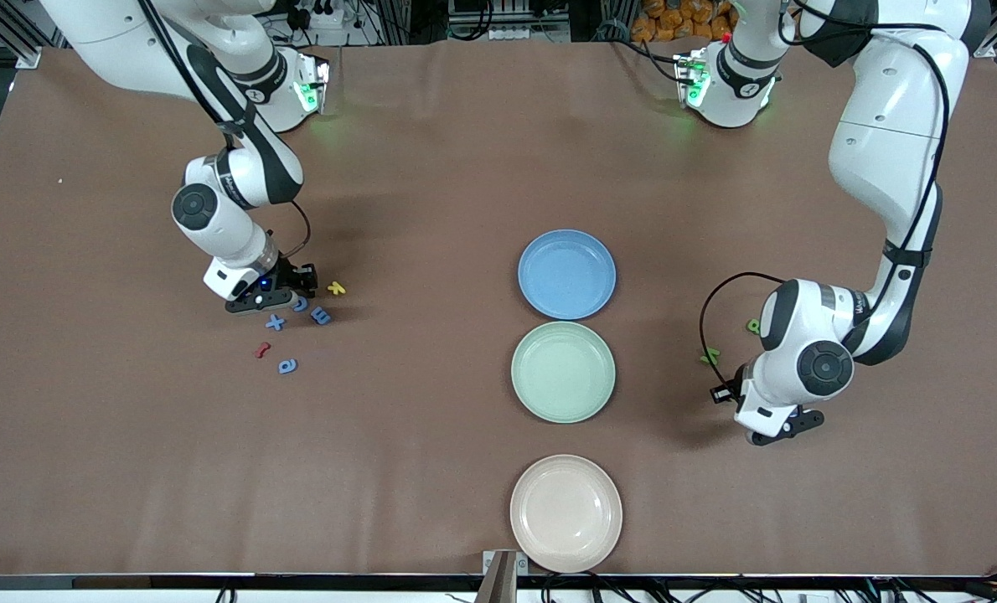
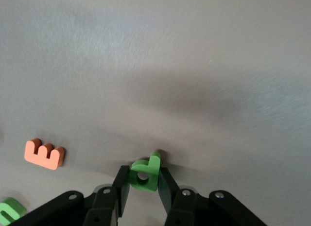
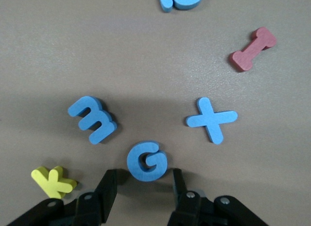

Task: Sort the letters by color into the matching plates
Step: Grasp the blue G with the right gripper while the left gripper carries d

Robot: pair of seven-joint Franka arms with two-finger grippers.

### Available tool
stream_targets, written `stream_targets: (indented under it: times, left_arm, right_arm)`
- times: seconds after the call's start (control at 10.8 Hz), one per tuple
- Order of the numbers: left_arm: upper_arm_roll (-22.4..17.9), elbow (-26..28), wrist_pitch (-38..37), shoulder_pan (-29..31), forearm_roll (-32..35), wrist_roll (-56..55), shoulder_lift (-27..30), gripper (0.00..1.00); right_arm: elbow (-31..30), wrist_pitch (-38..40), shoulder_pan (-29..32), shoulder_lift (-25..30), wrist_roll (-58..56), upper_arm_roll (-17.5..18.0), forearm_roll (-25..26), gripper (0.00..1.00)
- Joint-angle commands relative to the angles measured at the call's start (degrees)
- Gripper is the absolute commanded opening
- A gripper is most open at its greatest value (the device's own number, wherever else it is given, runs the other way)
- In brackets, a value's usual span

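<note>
A green letter d is clamped between the fingers of the left gripper, low at the lower right of the front view, just above the tabletop. In the left wrist view an orange E lies at the left edge and part of another green letter shows in the lower left corner. In the front view two more green letters lie beside that arm.

At the left of the front view the right gripper is down among a cluster of letters. Its fingers stand apart on either side of a blue G, not yet touching it. Near the G lie a blue m, a blue x, a yellow k, a dark red letter and, at the top edge of the right wrist view, another blue letter.

In the middle of the front view the blue plate sits uppermost, the pale green plate just below it, and a cream plate lowest. No letters lie in any of them.
</note>
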State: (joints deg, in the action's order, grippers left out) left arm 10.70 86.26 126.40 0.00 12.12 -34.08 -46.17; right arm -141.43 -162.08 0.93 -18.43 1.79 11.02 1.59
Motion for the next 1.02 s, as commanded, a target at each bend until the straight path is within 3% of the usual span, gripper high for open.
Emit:
stream_targets:
  times: [0.0,0.19,0.46,0.74,0.93]
  left_arm:
    - [1.6,-3.4,-0.3,-1.8,-3.3,-6.0,1.3,0.00]
    - [3.0,-6.3,0.1,-5.8,-3.3,-13.5,0.7,0.00]
    - [3.0,-6.6,7.7,-12.3,-3.5,-21.7,-0.8,0.00]
    - [2.4,-6.6,14.7,-18.0,-3.1,-28.0,-3.3,0.00]
    - [2.0,-6.5,16.3,-19.5,-3.0,-30.2,-3.8,0.00]
  right_arm:
    - [2.1,-0.6,0.8,-2.1,1.3,-0.2,1.7,0.54]
    - [3.2,-0.6,0.9,-3.1,2.3,-0.4,1.7,0.54]
    - [4.4,-0.5,0.7,-4.0,4.1,-0.4,1.7,0.53]
    - [4.4,-0.5,0.5,-3.7,4.2,-0.4,2.0,0.04]
    - [4.4,-0.1,0.1,-2.8,5.1,-0.4,2.0,0.00]
